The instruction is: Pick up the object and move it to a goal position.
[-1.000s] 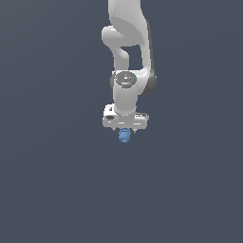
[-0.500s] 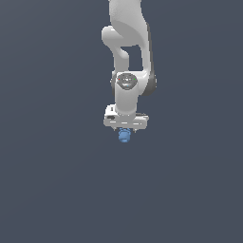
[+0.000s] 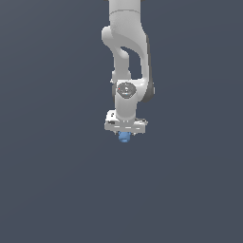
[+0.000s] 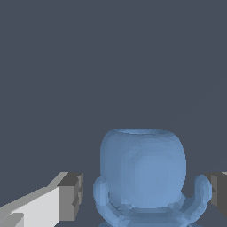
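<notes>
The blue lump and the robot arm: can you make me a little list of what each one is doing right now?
arm: white, reaching down from the top of the exterior view
gripper: pointing down, jaws on either side of the blue lump
blue lump: light blue, rounded and knobbly, sitting between the jaws
contact: the wrist view shows small gaps beside the lump, so a firm grip cannot be confirmed
surroundings: plain dark grey, nothing else in view

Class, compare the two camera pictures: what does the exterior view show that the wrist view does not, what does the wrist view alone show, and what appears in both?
Only the exterior view shows the whole white arm reaching down from above.

Only the wrist view shows the light-blue object close up: a rounded body with curved loops on either side, and the dark finger pads flanking it.

Both show the object at the gripper against a plain dark background.
</notes>
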`<action>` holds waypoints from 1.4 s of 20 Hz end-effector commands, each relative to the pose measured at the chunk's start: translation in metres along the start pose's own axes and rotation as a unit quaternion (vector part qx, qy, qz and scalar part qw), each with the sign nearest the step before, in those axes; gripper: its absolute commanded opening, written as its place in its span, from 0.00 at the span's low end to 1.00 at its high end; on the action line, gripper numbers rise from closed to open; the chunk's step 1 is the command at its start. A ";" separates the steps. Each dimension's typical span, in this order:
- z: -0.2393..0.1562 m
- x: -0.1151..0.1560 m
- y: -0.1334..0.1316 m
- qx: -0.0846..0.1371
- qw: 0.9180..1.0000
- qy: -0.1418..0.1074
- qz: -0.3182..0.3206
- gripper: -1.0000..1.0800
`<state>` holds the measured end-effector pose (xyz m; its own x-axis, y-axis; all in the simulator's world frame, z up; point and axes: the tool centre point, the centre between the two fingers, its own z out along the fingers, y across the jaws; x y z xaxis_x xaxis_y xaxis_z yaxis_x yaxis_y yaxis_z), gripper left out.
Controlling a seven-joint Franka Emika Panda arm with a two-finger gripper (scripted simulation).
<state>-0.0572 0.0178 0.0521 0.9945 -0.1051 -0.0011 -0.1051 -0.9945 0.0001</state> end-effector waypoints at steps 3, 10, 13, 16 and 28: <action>0.012 0.001 0.000 0.000 1.000 0.000 0.000 0.96; 0.013 0.001 0.000 0.000 1.000 0.001 0.001 0.00; 0.013 0.001 0.000 0.000 1.000 0.001 0.001 0.00; 0.012 0.000 0.000 0.000 1.000 0.001 0.000 0.00; -0.016 0.023 -0.020 0.000 1.000 0.001 0.000 0.00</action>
<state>-0.0379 0.0312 0.0615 0.9944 -0.1060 -0.0008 -0.1060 -0.9944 0.0000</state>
